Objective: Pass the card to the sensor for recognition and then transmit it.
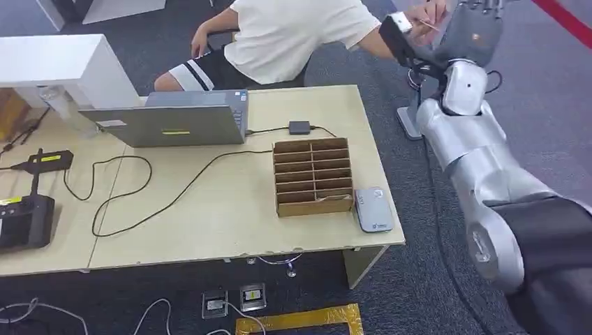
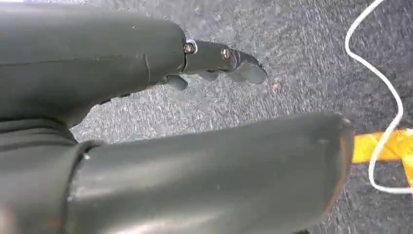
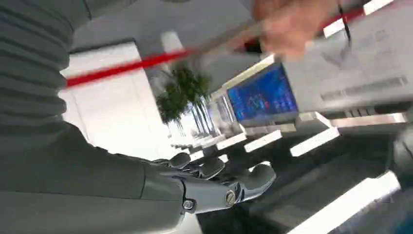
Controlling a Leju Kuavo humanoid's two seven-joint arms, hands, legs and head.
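The right hand [image 1: 475,31] is raised beyond the wooden table's [image 1: 230,209] far right corner; nothing is held, fingers loosely curled and apart. A thin card [image 1: 427,25] is pinched by a person's hand [image 1: 426,12]. The left hand [image 2: 214,63] hangs over grey carpet, fingers apart, holding nothing.

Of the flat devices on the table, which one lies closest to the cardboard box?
The grey card reader lies closest, right beside the box at the table's front right corner. The laptop and the black devices at the left stand farther off.

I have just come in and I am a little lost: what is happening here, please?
The right robot hand is raised beyond the table's far right corner, toward a seated person. The person's hand holds a thin card beside it, so a handover seems underway. The left robot hand hangs over the carpet, holding nothing.
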